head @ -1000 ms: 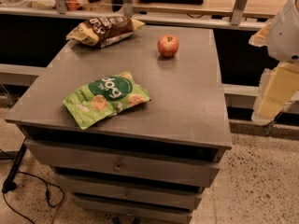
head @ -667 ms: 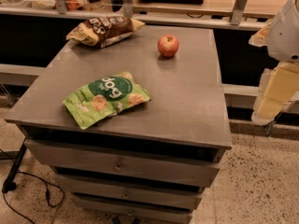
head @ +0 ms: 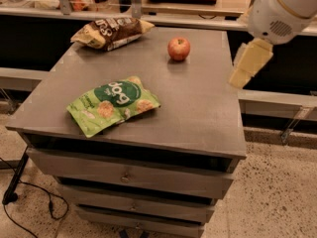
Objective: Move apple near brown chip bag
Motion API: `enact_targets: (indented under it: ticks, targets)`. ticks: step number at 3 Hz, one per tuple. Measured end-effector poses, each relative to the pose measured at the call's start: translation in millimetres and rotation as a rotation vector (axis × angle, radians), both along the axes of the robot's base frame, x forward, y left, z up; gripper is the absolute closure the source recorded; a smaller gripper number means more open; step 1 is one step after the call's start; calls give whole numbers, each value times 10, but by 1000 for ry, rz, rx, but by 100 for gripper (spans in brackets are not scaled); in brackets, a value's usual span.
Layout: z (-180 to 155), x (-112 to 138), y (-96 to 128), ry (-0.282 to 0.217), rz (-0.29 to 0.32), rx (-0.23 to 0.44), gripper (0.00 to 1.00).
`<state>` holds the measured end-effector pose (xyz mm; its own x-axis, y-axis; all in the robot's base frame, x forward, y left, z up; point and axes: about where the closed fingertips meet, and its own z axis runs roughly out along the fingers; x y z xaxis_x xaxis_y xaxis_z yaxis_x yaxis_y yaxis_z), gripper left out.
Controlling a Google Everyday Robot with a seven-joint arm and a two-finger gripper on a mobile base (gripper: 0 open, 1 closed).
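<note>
The red apple point(head: 179, 48) sits on the grey cabinet top point(head: 198, 108), toward the back and right of centre. The brown chip bag point(head: 111, 32) lies at the back left of the top, well left of the apple and apart from it. My gripper point(head: 250, 63), pale yellow below the white arm point(head: 282, 9), hangs at the right edge of the top. It is to the right of the apple, a little nearer the front, and holds nothing that I can see.
A green snack bag point(head: 114, 104) with a dark green round logo lies at the front left of the top. Drawers point(head: 129, 175) run below the top. A counter with a rail point(head: 188, 19) stands behind it. A cable point(head: 29, 212) lies on the floor at the left.
My arm and gripper have moved left, from beside the cabinet to its right edge, closer to the apple. The apple and both bags have not moved.
</note>
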<state>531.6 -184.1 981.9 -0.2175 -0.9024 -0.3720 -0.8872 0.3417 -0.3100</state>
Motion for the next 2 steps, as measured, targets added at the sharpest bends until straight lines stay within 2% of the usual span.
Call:
enact_targets:
  ticks: [1, 2]
  targets:
    - [-96, 472, 66, -52, -81, 138, 0]
    - [-283, 873, 36, -97, -208, 302, 0]
